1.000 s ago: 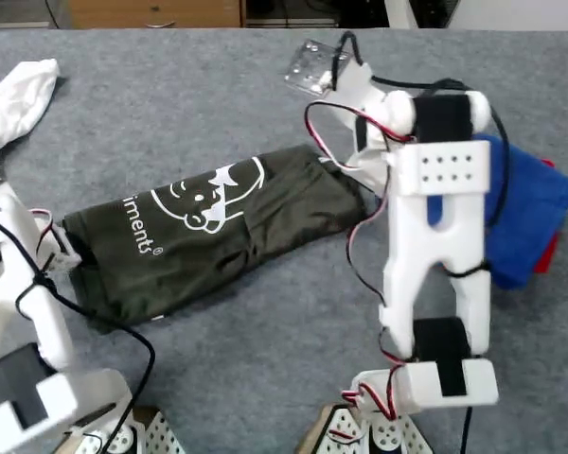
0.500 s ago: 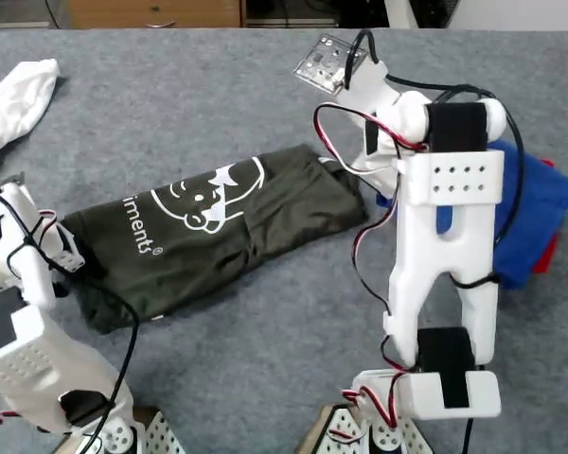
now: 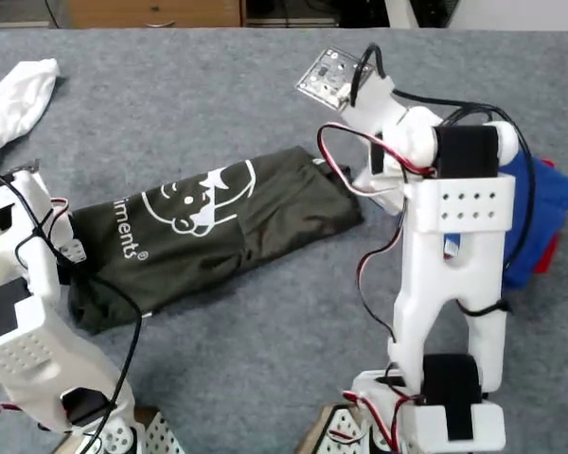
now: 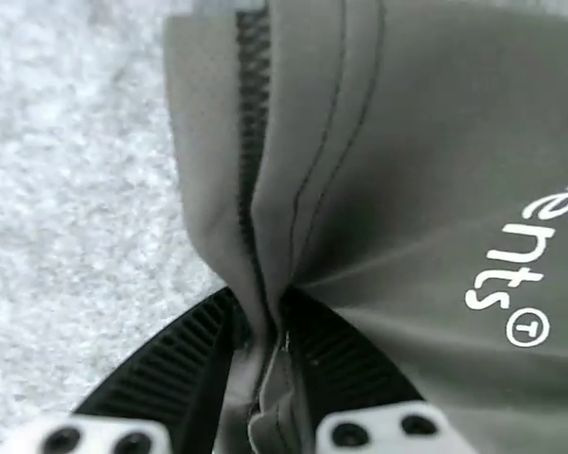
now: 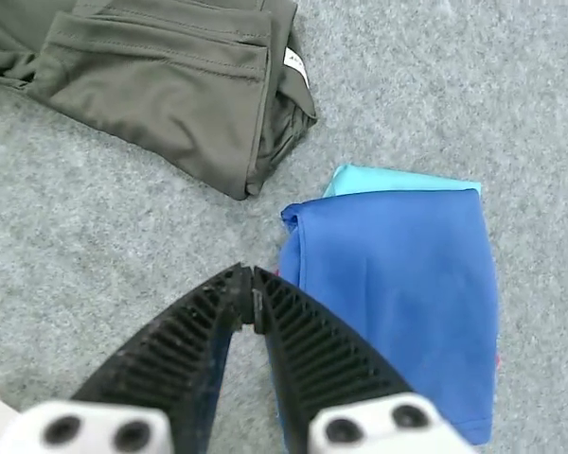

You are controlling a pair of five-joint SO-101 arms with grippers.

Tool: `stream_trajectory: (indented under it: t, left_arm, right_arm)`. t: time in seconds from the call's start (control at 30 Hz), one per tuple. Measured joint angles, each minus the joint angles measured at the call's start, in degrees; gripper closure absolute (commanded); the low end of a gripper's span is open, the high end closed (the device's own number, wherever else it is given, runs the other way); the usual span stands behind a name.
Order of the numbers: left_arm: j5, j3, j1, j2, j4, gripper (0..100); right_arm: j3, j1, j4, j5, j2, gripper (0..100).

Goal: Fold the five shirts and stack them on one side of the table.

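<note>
1. My left gripper (image 4: pixel 265 317) is clamped on the dark olive folded shirt with white print (image 4: pixel 426 142). A stitched edge of the cloth is pinched between my two black ribbed fingers (image 4: pixel 185 355).

2. My right gripper (image 5: pixel 247 284) has its jaws pressed together with nothing between them. It hangs over the grey felt table cover (image 5: pixel 95 236). Its tips are just beside a corner of the royal blue folded shirt (image 5: pixel 398 284).

3. In the high view, my white left arm (image 3: pixel 28 331) occupies the lower left of the frame. It meets the lower left end of the olive shirt. My white right arm (image 3: pixel 450 265) runs from the lower right up to the upper centre.

4. The olive shirt lies flat and diagonal across the middle of the frame, print side up, its higher end near the right arm.

5. The blue shirt lies at the right edge of the frame, partly covered by the right arm. A light turquoise shirt (image 5: pixel 398 180) shows along one edge of it, and a red cloth (image 3: pixel 549 253) shows at its outer edge.

6. A white crumpled shirt (image 3: pixel 19 90) lies unfolded in the upper left corner, well apart from the other garments.

7. A wooden furniture front (image 3: pixel 151 13) borders the top edge of the frame, beyond the table.
</note>
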Motion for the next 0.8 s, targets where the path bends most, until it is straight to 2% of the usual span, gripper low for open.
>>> stream_trajectory:
  t: [0.1,0.27,0.37,0.47,0.57,0.8]
  left_arm:
    - [-3.4,-4.9,-4.1,1.2,4.6,98]
    - [-11.2,-16.7,-15.4,2.3,13.6,98]
    - [-15.2,-24.1,-18.9,2.3,19.4,98]
    - [-16.8,-30.1,-19.3,2.4,25.5,98]
    - [-17.0,-32.3,-18.8,2.4,27.3,98]
    - [-13.3,-32.6,-10.4,2.4,27.8,98]
  right_arm:
    - [1.4,0.0,0.0,0.0,-0.5,99.3]
    - [4.7,1.9,-0.5,0.0,-0.5,99.3]
    - [7.2,2.9,-2.2,0.0,-0.5,99.3]
    - [8.7,3.3,-2.6,0.0,-0.5,99.3]
    - [10.2,3.3,-3.7,0.0,-0.5,99.3]
    - [14.9,6.9,-8.0,0.0,-0.5,99.3]
